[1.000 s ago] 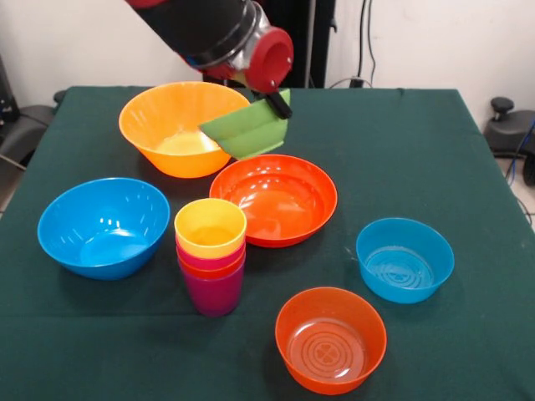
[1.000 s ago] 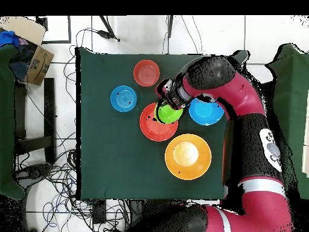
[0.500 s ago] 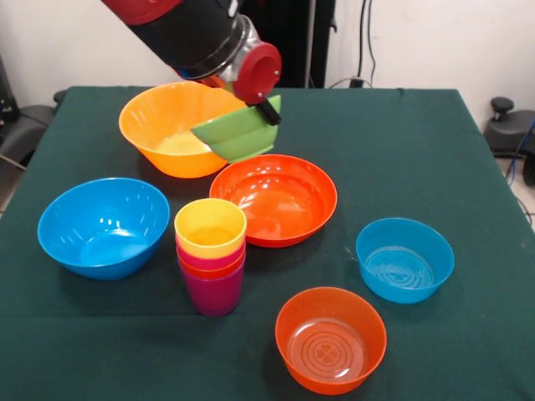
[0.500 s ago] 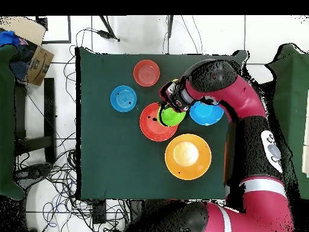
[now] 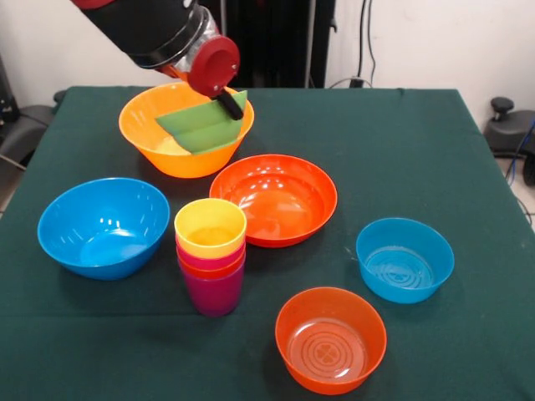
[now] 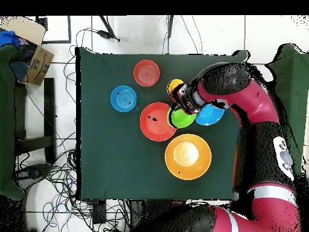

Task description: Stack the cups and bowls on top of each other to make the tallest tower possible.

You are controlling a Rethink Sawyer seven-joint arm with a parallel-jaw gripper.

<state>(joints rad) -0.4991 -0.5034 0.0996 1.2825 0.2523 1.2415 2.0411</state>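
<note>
My gripper (image 5: pixel 231 106) is shut on the rim of the small green bowl (image 5: pixel 199 128) and holds it tilted in the air, in front of the large orange-yellow bowl (image 5: pixel 140 125). In the overhead view the green bowl (image 6: pixel 182 118) hangs between the wide red-orange bowl (image 6: pixel 154 124) and the large blue bowl (image 6: pixel 213 115). The tower of cups (image 5: pixel 211 255) stands near the table's middle, purple at the base and yellow on top. It also shows in the overhead view (image 6: pixel 175 87).
The red-orange bowl (image 5: pixel 273 199) sits right of the tower and the large blue bowl (image 5: pixel 103 225) left of it. A small blue bowl (image 5: pixel 405 259) and a small translucent orange bowl (image 5: pixel 330 338) stand at the front right. My arm (image 6: pixel 253 121) reaches over the table's side.
My gripper has carried the green bowl from above the red-orange bowl's rim to the left in the front view, now before the orange-yellow bowl. The bowls and cups on the table have not moved.
</note>
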